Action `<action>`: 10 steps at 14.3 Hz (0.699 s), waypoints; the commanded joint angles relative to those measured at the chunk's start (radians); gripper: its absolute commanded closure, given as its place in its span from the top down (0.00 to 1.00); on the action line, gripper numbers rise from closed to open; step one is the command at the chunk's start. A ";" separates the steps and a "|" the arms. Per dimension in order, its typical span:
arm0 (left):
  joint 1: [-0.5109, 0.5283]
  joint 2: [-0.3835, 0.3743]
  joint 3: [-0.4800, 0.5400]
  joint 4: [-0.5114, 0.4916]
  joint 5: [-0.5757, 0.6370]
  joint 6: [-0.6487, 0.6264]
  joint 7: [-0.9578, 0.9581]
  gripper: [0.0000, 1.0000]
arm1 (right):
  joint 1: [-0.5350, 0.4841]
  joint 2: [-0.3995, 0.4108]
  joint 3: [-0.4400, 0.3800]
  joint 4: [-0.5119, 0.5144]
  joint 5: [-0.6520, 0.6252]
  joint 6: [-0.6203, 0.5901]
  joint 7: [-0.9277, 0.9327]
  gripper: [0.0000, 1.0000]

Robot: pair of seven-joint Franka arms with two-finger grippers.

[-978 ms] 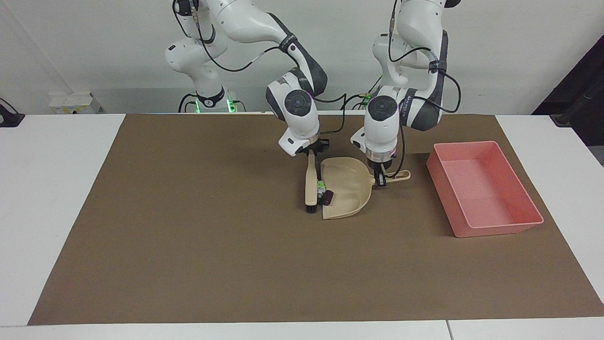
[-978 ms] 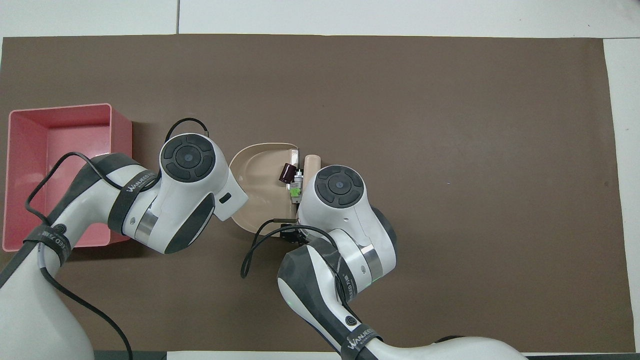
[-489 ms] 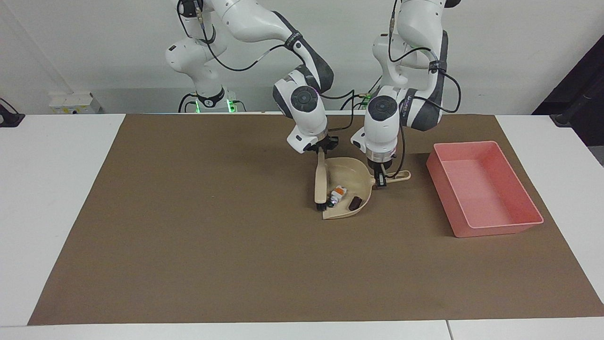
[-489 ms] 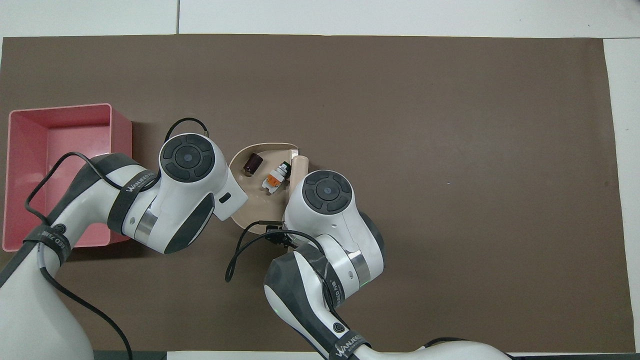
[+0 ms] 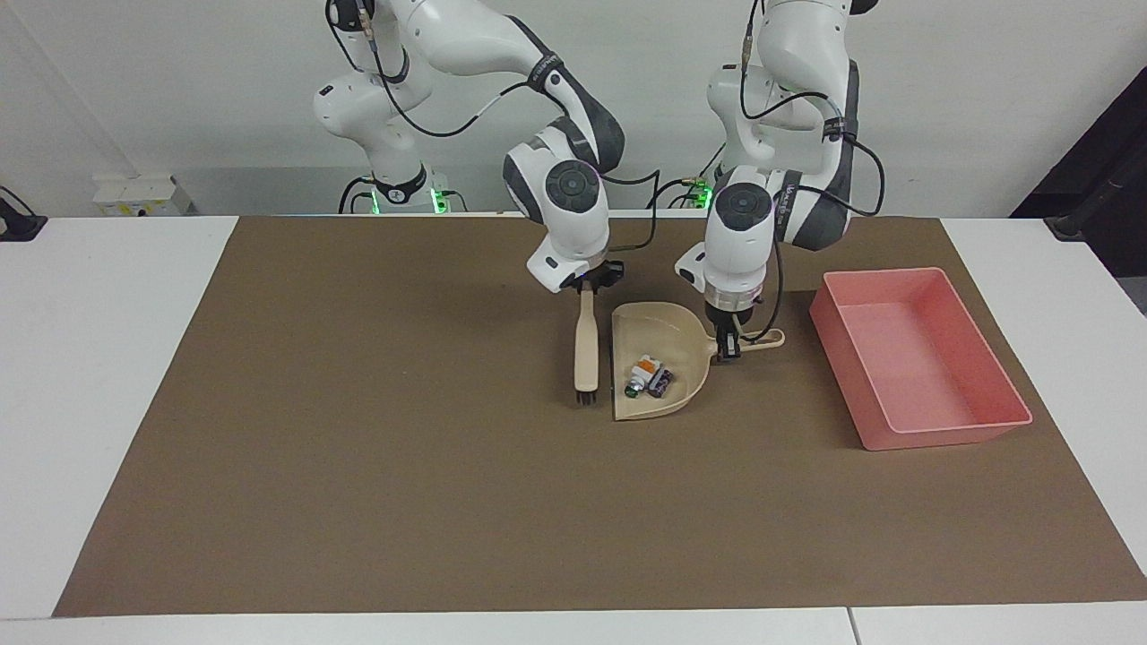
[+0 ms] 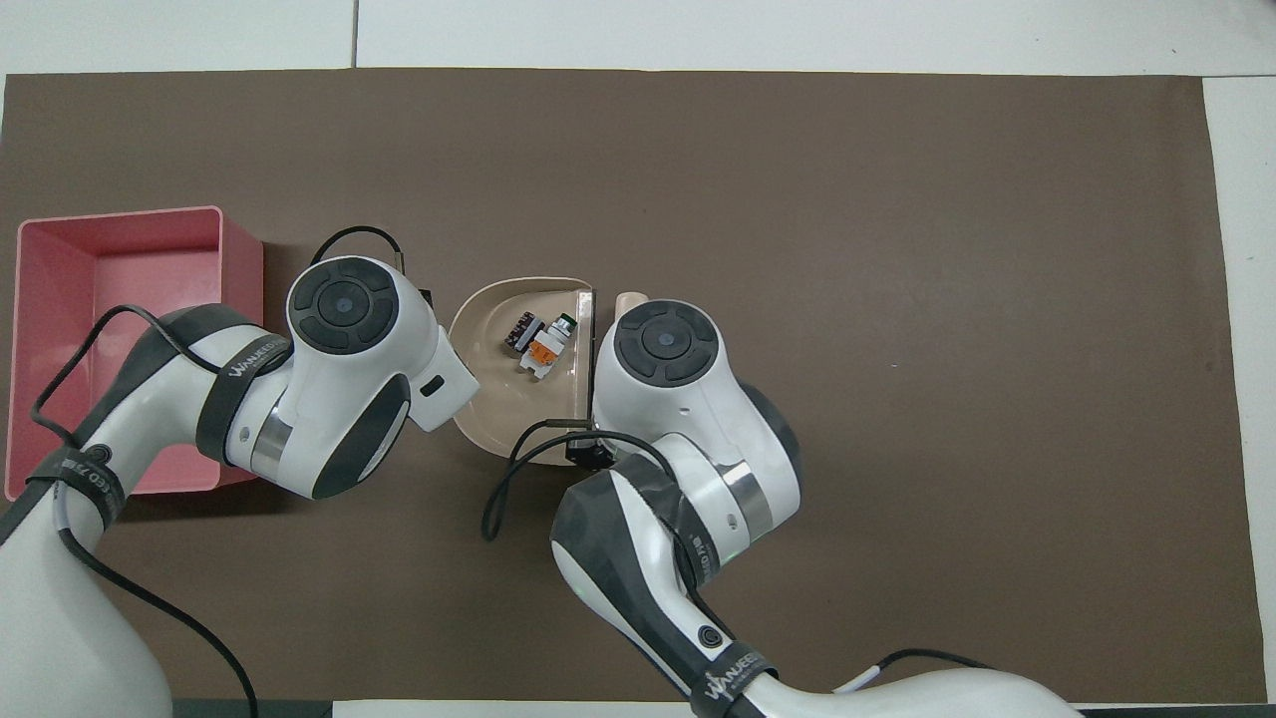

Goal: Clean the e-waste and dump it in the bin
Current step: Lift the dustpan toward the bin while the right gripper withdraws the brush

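The e-waste lies in the beige dustpan [image 5: 668,327]: a white bit with green and orange marks [image 5: 642,371] and a dark purple-black block [image 5: 661,384] touching it. Both also show in the overhead view, the white bit [image 6: 543,350] and the dark block [image 6: 518,334] in the dustpan [image 6: 488,344]. My left gripper [image 5: 728,345] is shut on the dustpan's handle [image 5: 762,339]. My right gripper [image 5: 588,288] is shut on a beige brush [image 5: 585,345], whose dark bristles stand just beside the pan's open edge. The pink bin [image 5: 932,432] stands beside the dustpan, toward the left arm's end.
A brown mat [image 5: 358,448] covers the table's middle. In the overhead view both arms hide their grippers; only the brush's tip [image 6: 630,298] and part of the bin [image 6: 242,289] show.
The brush has swept both bits further into the dustpan, then drawn back out beside its open edge. The dark block has slid against the white bit. The dustpan has shifted slightly.
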State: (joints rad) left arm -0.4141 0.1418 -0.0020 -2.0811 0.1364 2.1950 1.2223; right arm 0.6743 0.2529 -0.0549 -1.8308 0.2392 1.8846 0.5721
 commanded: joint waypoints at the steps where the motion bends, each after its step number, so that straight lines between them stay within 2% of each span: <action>1: 0.064 -0.053 0.004 -0.007 -0.090 0.011 0.124 0.00 | -0.135 -0.127 0.006 -0.059 -0.056 -0.100 -0.148 0.00; 3: 0.095 -0.076 0.007 0.004 -0.135 -0.004 0.184 0.00 | -0.221 -0.185 0.007 -0.112 -0.134 -0.131 -0.216 0.00; 5: 0.156 -0.094 0.007 0.044 -0.165 -0.062 0.259 0.00 | -0.303 -0.248 0.007 -0.212 -0.164 -0.124 -0.277 0.00; 8: 0.260 -0.113 0.013 0.117 -0.201 -0.157 0.322 0.00 | -0.480 -0.271 0.007 -0.281 -0.167 -0.114 -0.452 0.00; 10: 0.343 -0.111 0.013 0.173 -0.202 -0.201 0.370 0.00 | -0.560 -0.290 0.007 -0.336 -0.187 -0.073 -0.540 0.00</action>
State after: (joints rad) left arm -0.1422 0.0370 0.0139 -1.9651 -0.0387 2.0540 1.5305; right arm 0.1834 0.0120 -0.0630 -2.0929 0.0782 1.7602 0.1067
